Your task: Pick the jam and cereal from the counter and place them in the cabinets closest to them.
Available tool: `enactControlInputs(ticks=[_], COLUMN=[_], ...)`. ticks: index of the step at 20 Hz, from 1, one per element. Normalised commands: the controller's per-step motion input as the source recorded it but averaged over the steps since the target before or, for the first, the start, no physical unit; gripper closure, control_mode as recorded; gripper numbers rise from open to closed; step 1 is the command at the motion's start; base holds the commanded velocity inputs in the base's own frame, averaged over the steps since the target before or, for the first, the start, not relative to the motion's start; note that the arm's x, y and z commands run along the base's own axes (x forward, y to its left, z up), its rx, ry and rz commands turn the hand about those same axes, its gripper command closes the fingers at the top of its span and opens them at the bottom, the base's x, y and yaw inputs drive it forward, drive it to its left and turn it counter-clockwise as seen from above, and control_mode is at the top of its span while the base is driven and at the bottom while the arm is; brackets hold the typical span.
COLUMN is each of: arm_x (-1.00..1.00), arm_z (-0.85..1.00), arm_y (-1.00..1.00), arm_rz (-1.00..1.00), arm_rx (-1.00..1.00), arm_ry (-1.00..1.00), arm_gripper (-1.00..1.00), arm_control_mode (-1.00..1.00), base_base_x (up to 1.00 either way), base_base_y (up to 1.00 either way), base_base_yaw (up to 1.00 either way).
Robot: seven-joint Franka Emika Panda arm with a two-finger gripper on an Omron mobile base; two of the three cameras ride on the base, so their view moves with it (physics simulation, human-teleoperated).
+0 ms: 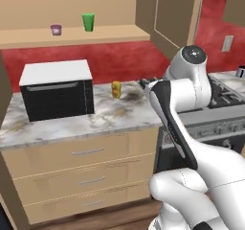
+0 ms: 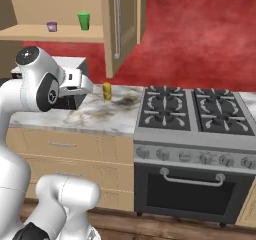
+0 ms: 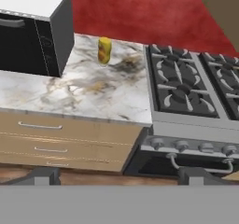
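Observation:
The jam (image 1: pixel 56 29) (image 2: pixel 51 26), a tiny purple jar, stands on the shelf inside the open wall cabinet (image 1: pixel 72 36), left of a green cup (image 1: pixel 88 22). The cereal is out of view. My gripper (image 3: pixel 120 176) is open with nothing between its fingertips (image 3: pixel 44 175). It hangs in front of the marble counter (image 3: pixel 93 92), well below and to the right of the jam, and looks down at the counter and stove. In the left base view the gripper (image 1: pixel 145 84) shows at the end of the folded arm.
A black microwave (image 1: pixel 56 91) sits on the counter's left. A yellowish stacked round item (image 3: pixel 104 50) stands near the back wall. The stove (image 3: pixel 191 85) adjoins the counter on the right. An open cabinet door (image 2: pixel 120 24) juts out above the counter.

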Motion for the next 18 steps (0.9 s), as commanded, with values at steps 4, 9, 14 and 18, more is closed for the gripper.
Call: enactControlInputs(ticks=[4, 9, 14, 18], arm_x=[0.00, 0.00, 0.00, 0.00], arm_z=[0.00, 0.00, 0.00, 0.00], arm_y=[0.00, 0.00, 0.00, 0.00], arm_rz=[0.00, 0.00, 0.00, 0.00], arm_rx=[0.00, 0.00, 0.00, 0.00], arm_ry=[0.00, 0.00, 0.00, 0.00], arm_gripper=[-1.00, -1.00, -1.00, -1.00], arm_control_mode=[1.00, 1.00, 1.00, 1.00], base_base_x=[-0.12, -0.09, -0.05, 0.00], base_base_y=[-0.54, -0.53, -0.52, -0.52], base_base_yaw=[-0.03, -0.03, -0.03, -0.02])
